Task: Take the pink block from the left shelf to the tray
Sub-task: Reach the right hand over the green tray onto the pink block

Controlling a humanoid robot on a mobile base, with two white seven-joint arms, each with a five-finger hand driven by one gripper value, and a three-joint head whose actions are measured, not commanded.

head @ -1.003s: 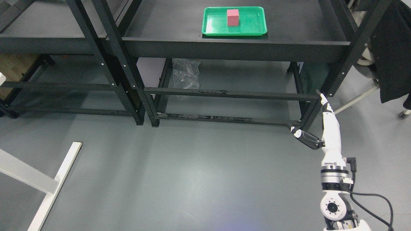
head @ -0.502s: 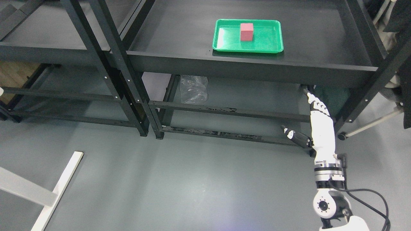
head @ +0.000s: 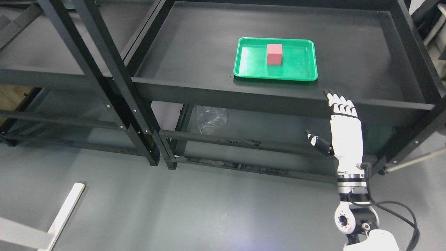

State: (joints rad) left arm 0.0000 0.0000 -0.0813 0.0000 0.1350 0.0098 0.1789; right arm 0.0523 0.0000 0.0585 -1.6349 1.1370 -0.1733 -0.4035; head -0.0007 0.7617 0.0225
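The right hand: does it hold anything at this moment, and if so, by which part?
Nothing is held. The right hand is open and empty, its fingers straight, in front of the shelf edge. The pink block stands untouched in the green tray.

Right arm (head: 362, 230) cut off at bottom edge

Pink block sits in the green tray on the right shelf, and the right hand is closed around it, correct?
Not quite. The head view shows the pink block in the green tray, but the right hand is open, holding nothing, below the shelf's front edge.
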